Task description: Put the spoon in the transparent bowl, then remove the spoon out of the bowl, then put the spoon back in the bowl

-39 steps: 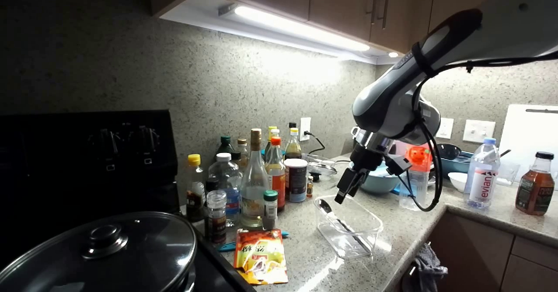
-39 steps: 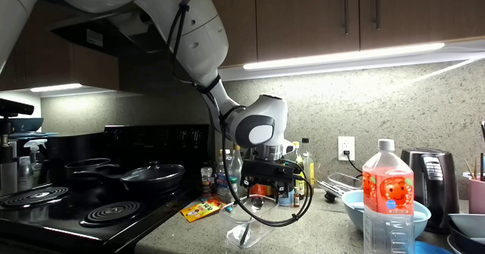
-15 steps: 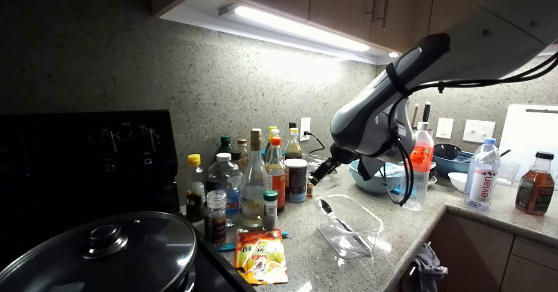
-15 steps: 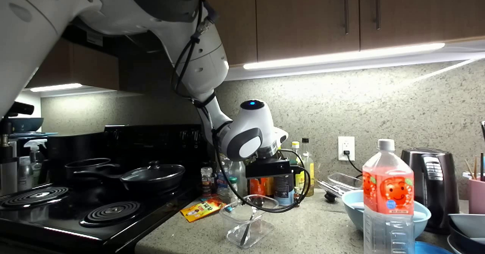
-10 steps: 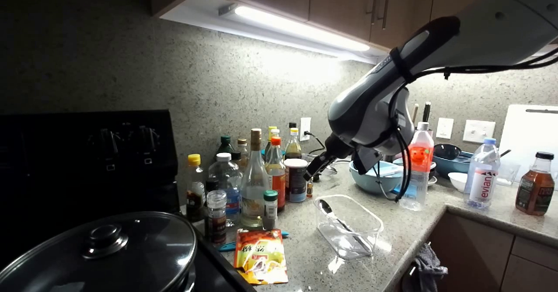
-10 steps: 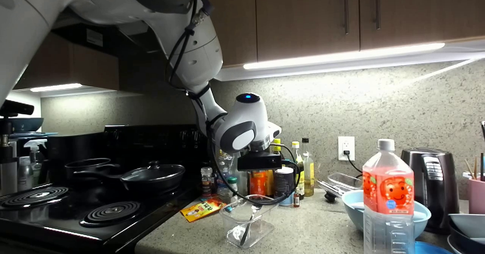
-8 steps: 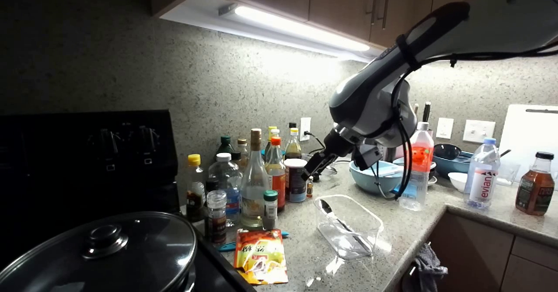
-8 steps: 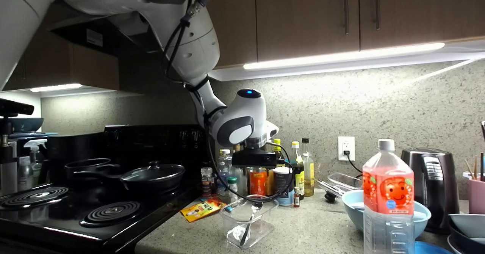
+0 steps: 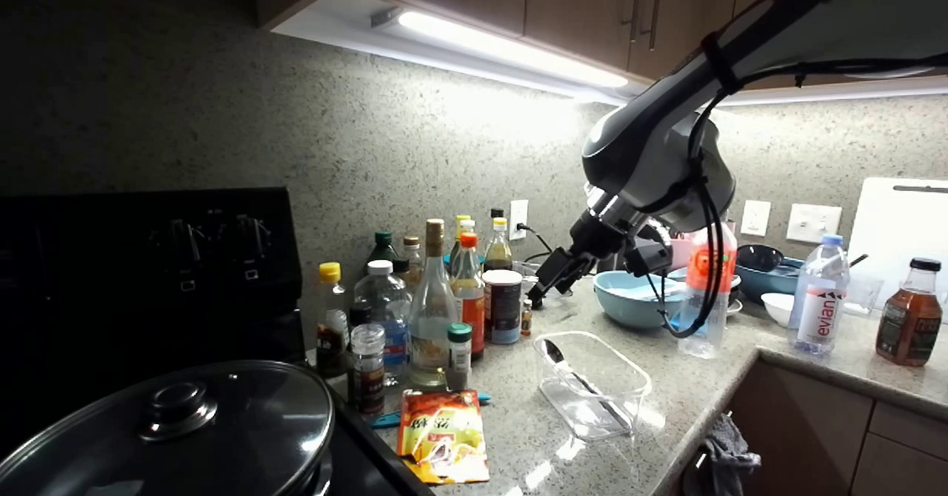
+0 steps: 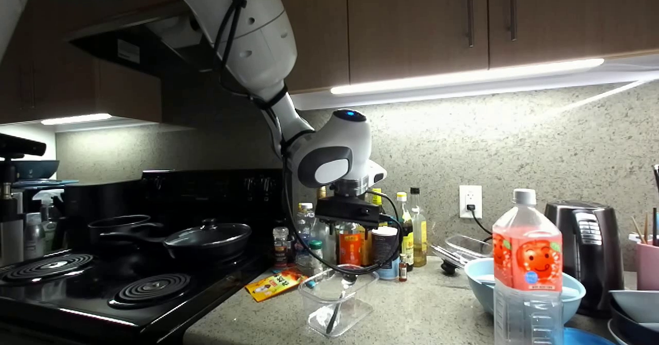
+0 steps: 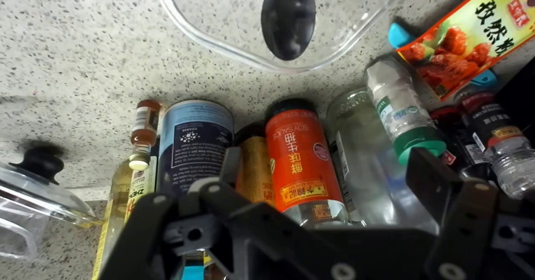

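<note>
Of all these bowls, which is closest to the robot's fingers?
The squarish transparent bowl, with the spoon slanting inside. Its rim shows in the wrist view; the round light blue bowl and small white bowl stand farther off, outside it.

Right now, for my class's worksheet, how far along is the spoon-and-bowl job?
Looks done: the spoon lies in the transparent bowl. In hand: nothing; the gripper stands open, apart from both. Left: a spoon in the bowl fits the first placing or the last, so I can't tell: either removal and return remain, or probably nothing.
</note>
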